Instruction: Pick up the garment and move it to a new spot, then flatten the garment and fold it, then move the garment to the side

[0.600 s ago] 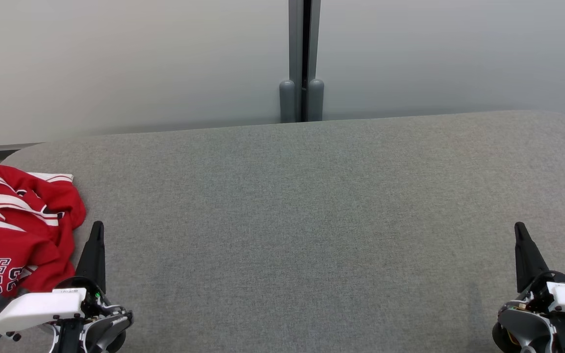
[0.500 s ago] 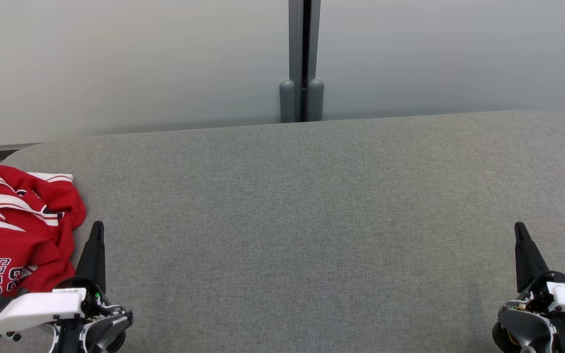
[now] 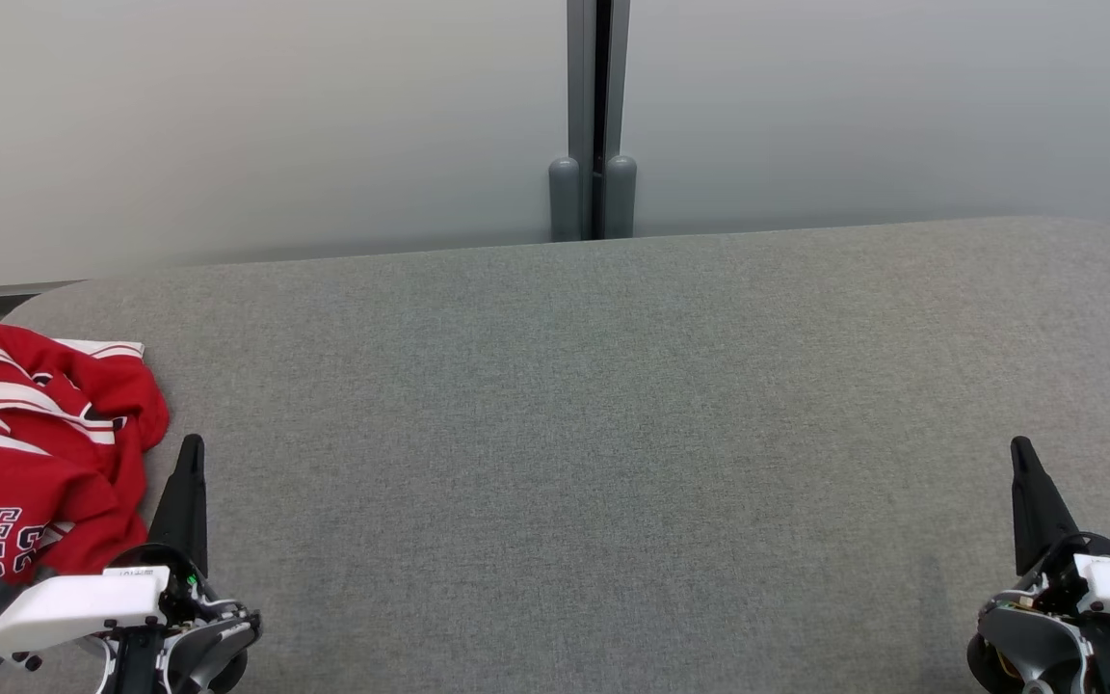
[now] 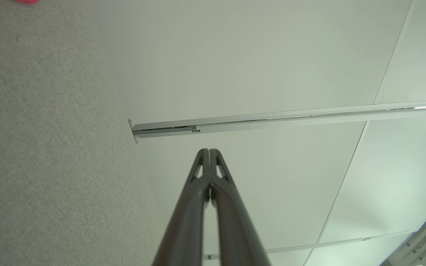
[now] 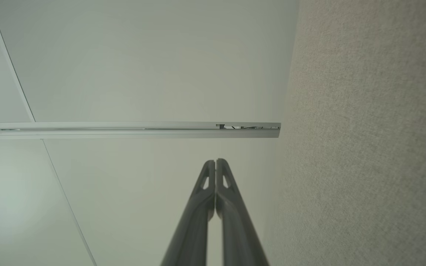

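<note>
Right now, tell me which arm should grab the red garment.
Left. The left hand, shut, is right beside the garment at the left end of the table; the right hand, also shut, is at the opposite end.

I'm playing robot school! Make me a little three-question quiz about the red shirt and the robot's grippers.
1. True or false: the red garment lies neatly folded in the middle of the grey table.
2. Fill in: the left gripper and the right gripper are both ____ (open or shut).
3. Which gripper is nearer the red garment? A) left gripper B) right gripper

Key: 1 false, it lies crumpled at the table's left end; 2 shut; 3 A.
</note>
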